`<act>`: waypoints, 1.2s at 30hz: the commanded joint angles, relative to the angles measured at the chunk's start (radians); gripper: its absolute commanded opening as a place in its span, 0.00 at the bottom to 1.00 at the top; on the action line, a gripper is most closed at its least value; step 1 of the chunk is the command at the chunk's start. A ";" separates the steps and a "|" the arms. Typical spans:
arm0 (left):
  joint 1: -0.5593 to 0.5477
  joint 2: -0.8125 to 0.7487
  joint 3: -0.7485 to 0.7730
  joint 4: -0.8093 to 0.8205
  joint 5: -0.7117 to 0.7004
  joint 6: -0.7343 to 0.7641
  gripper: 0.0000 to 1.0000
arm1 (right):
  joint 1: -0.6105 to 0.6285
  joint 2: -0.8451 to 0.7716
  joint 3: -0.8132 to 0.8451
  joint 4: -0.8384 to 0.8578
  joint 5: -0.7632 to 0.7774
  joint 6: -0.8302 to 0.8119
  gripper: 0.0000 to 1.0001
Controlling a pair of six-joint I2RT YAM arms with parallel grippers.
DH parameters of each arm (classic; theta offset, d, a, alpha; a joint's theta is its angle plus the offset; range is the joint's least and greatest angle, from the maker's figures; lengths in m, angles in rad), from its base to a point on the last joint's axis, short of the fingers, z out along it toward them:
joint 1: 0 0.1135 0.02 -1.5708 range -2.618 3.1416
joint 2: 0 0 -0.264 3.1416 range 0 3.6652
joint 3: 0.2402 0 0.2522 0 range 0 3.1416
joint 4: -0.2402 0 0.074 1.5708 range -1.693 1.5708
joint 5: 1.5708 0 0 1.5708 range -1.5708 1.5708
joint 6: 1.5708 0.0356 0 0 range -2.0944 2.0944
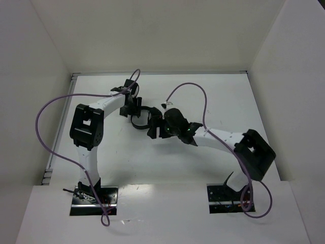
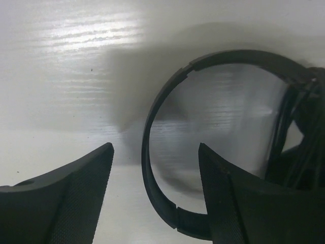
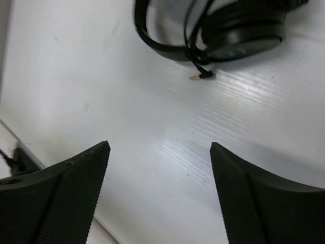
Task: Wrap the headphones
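Note:
The black headphones [image 1: 138, 125] lie on the white table between my two grippers. In the left wrist view the thin curved headband [image 2: 148, 127] runs between my open left gripper's [image 2: 155, 147] fingers, nearer the right finger [image 2: 223, 203]; I cannot tell if it touches. Several strands of the thin black cord [image 2: 282, 127] cross the headband's right side. In the right wrist view the stacked earcups [image 3: 244, 30] lie at the top, with the cord's gold plug [image 3: 203, 75] loose on the table. My right gripper [image 3: 158, 146] is open and empty, short of the earcups.
Thick purple robot cables [image 1: 45, 109] loop over both arms. White walls enclose the table on the left, back and right. The table's left edge [image 3: 15, 147] and a dark fitting show at the lower left of the right wrist view.

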 commanded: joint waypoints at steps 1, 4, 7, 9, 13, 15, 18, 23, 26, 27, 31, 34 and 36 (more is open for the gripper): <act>-0.004 -0.048 0.055 0.000 0.030 0.019 0.77 | -0.022 -0.127 -0.006 -0.008 0.002 -0.024 0.88; -0.004 -0.105 0.039 0.000 0.030 0.028 1.00 | -0.022 -0.214 -0.006 -0.060 0.063 -0.046 1.00; -0.004 -0.194 -0.049 0.041 0.030 0.047 1.00 | -0.031 -0.285 0.017 -0.135 0.192 -0.081 1.00; -0.004 -0.249 -0.123 0.082 0.030 0.074 1.00 | -0.031 -0.331 0.026 -0.172 0.297 -0.122 1.00; -0.004 -0.372 -0.267 0.142 0.054 0.088 1.00 | -0.074 -0.391 0.055 -0.270 0.389 -0.141 1.00; -0.004 -0.453 -0.316 0.173 0.071 0.088 1.00 | -0.088 -0.415 0.055 -0.316 0.389 -0.156 1.00; -0.004 -0.571 -0.425 0.214 0.103 0.088 1.00 | -0.097 -0.516 -0.021 -0.301 0.398 -0.167 1.00; -0.004 -0.741 -0.576 0.251 0.125 0.088 1.00 | -0.115 -0.645 -0.118 -0.296 0.419 -0.167 1.00; -0.004 -0.831 -0.606 0.242 0.113 0.088 1.00 | -0.125 -0.635 -0.094 -0.382 0.403 -0.167 1.00; -0.004 -0.852 -0.628 0.242 0.122 0.088 1.00 | -0.125 -0.635 -0.083 -0.420 0.392 -0.167 1.00; -0.004 -0.965 -0.720 0.288 0.108 0.065 1.00 | -0.125 -0.652 -0.124 -0.398 0.356 -0.167 1.00; -0.004 -1.019 -0.806 0.356 0.108 0.065 1.00 | -0.125 -0.676 -0.172 -0.353 0.355 -0.165 1.00; -0.004 -1.041 -0.815 0.356 0.108 0.077 1.00 | -0.125 -0.685 -0.172 -0.344 0.364 -0.145 1.00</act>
